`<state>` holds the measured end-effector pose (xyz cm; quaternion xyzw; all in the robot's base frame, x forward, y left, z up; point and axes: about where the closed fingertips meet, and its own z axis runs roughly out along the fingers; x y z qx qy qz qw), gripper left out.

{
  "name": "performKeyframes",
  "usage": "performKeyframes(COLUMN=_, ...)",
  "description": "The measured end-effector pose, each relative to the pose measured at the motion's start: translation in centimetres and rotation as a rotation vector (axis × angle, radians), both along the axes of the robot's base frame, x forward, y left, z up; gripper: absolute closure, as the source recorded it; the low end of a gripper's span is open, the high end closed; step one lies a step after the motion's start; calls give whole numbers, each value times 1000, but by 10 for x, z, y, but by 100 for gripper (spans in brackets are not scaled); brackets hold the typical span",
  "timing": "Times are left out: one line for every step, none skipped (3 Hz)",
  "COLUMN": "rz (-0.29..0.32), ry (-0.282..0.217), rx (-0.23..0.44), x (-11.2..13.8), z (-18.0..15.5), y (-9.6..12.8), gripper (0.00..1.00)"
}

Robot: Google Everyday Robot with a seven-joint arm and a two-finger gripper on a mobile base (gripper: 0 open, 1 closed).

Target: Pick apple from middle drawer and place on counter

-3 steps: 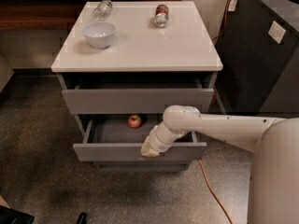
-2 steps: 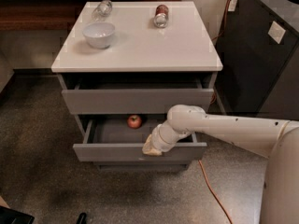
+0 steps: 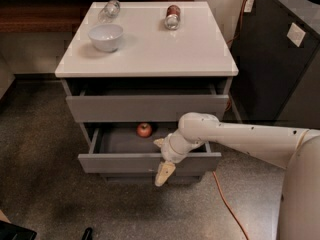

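The apple [image 3: 144, 129], small and red, lies at the back of the open middle drawer [image 3: 125, 162], left of centre. My gripper [image 3: 161, 159] is at the drawer's front edge, to the right of and nearer than the apple. It is open: one finger [image 3: 159, 143] reaches over the drawer's inside and the other [image 3: 164, 174] hangs down in front of the drawer front. It holds nothing. The counter [image 3: 150, 46] is the glossy pale top of the cabinet above.
On the counter stand a white bowl [image 3: 105, 36], a clear glass on its side [image 3: 110, 8] and a red-labelled can on its side [image 3: 173, 16]. The top drawer [image 3: 147, 106] is slightly open. A dark cabinet [image 3: 280, 59] stands at the right. An orange cable [image 3: 227, 204] lies on the floor.
The gripper has stayed at the drawer front, and its fingers now stand apart, one hanging lower in front of the drawer. The apple and the drawer have not moved.
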<state>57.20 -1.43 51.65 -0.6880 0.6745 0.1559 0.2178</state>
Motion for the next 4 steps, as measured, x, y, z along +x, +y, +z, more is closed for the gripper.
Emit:
performKeyframes(rz=-15, ry=10, rx=6, x=5, z=-2, y=-1, gripper=32)
performKeyframes(rz=-70, ry=-2, rx=17, x=27, z=-3, y=-13, gripper=63)
performKeyframes(rz=-129, ry=-33, rx=-2, x=51, z=-8, y=-27, gripper=94)
performKeyframes(rz=-190, ry=-46, rx=-36, x=89, z=-24, y=-42, gripper=100)
